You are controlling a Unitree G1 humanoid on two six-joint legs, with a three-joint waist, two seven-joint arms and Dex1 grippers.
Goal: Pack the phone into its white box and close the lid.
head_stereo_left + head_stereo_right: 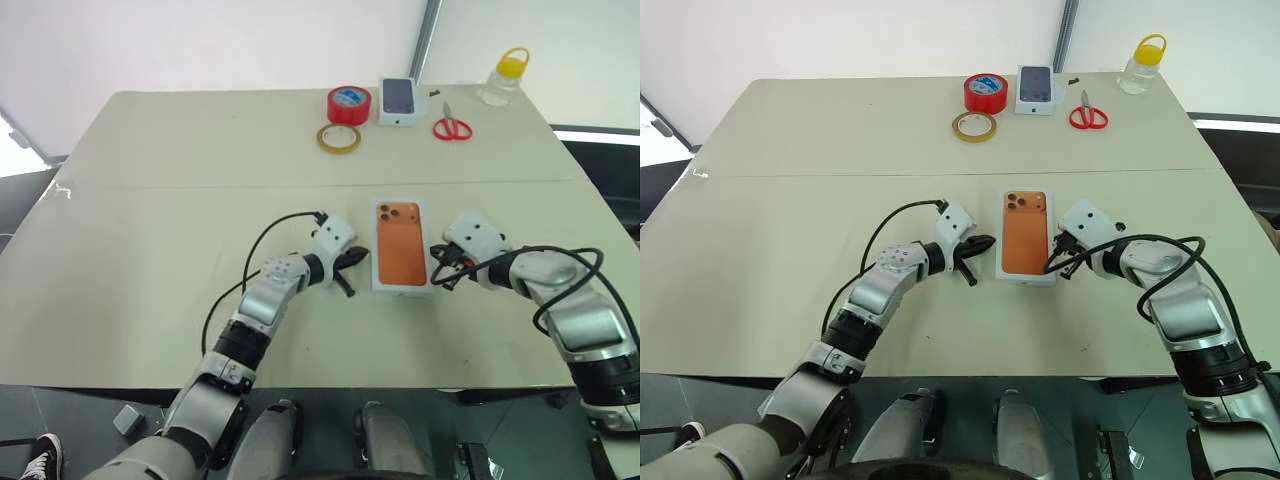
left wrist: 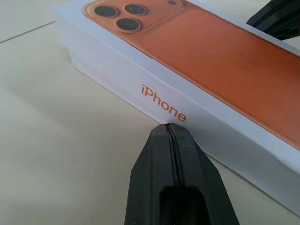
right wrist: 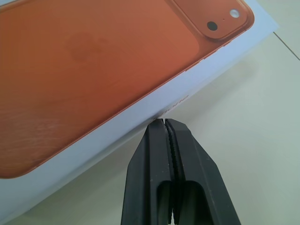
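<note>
From the left eye view, the lid [image 1: 400, 243] lay face up near the middle of the table [image 1: 150, 200], its printed orange phone showing, apparently already seated over the white box beneath it, so I could not see the phone itself and judged it to be inside. The left gripper [image 1: 348, 262] sat just left of the lid's near half, the right gripper [image 1: 440, 268] just right of its near half, one on each long side. At the far edge stood a red tape roll [image 1: 348, 104], a tan tape ring [image 1: 339, 138], a small white box [image 1: 397, 101], red scissors [image 1: 452, 126] and a yellow-capped bottle [image 1: 503, 78]. The right eye view gave the same layout. In the left wrist view the fingers [image 2: 161, 154] were pressed fully together with nothing between them, their tip at or just short of the lid's lettered side wall [image 2: 140, 93]. In the right wrist view the fingers [image 3: 187, 154] were likewise closed and empty, their tip at the lid's opposite edge [image 3: 140, 112]. The step looked like squaring and seating the lid; I'd say it would go best with both closed tips pushing evenly from opposite sides and gently, since a one-sided shove could skew or slide the whole box.
</note>
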